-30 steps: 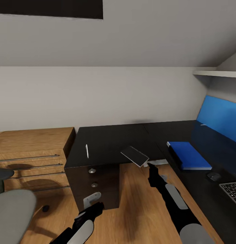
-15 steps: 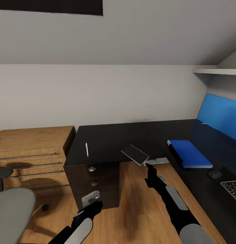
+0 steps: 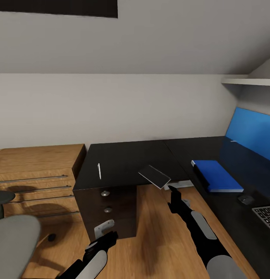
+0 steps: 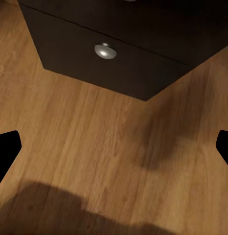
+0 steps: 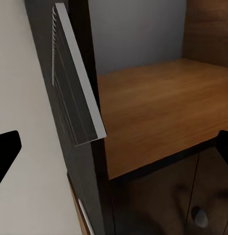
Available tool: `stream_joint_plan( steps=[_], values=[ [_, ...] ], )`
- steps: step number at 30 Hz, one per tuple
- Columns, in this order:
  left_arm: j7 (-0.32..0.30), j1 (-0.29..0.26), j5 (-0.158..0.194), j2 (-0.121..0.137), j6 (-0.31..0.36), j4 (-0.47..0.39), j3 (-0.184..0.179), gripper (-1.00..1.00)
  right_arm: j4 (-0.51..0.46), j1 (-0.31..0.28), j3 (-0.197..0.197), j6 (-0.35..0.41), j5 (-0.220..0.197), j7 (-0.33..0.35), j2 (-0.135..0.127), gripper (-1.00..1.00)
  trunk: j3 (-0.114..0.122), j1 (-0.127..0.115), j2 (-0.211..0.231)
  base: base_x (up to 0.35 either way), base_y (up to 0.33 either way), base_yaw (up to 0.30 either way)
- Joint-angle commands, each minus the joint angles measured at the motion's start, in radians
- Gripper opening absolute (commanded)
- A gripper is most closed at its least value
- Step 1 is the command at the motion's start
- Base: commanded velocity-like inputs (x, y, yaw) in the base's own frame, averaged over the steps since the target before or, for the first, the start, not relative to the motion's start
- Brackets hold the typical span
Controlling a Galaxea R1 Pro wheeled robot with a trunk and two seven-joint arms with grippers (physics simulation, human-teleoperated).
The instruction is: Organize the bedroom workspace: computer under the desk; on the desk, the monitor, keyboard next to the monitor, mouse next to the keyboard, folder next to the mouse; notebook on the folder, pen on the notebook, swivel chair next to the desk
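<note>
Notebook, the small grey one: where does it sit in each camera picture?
Head view: notebook at the desk's inner corner, just beyond the right hand.
Right wrist view: its pale edge, close up.
Left wrist view: floor and drawer unit.
Shared landmark: the drawer unit.

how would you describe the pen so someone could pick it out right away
Start at the glossy black desk and find its left end, above the dark drawer unit with round knobs. The pen lies alone on that top near the front edge. It is a thin, short whitish stick, unlike the wider flat grey notebook to its right, which overhangs the desk's edge.
</note>
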Motion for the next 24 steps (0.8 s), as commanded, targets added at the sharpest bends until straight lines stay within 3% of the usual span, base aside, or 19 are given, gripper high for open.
stream_joint_plan(
  steps=[1,10,24],
  values=[
    [0.005,-0.001,0.002,0.001,0.004,-0.002,-0.002,1.00,-0.002,0.000,-0.001,0.003,-0.008,-0.007,0.000,1.00,-0.001,0.000,-0.001,0.029,0.000,0.000],
    [0.000,-0.001,0.003,0.002,0.004,0.000,-0.002,1.00,0.001,0.000,0.000,-0.001,-0.007,-0.007,0.002,1.00,-0.001,0.000,-0.001,0.209,0.000,0.000],
    [0.001,-0.001,0.003,0.002,0.005,0.000,0.000,1.00,0.009,0.000,0.005,-0.003,0.003,-0.008,0.002,1.00,-0.004,0.004,-0.008,0.080,0.000,0.000]
  ],
)
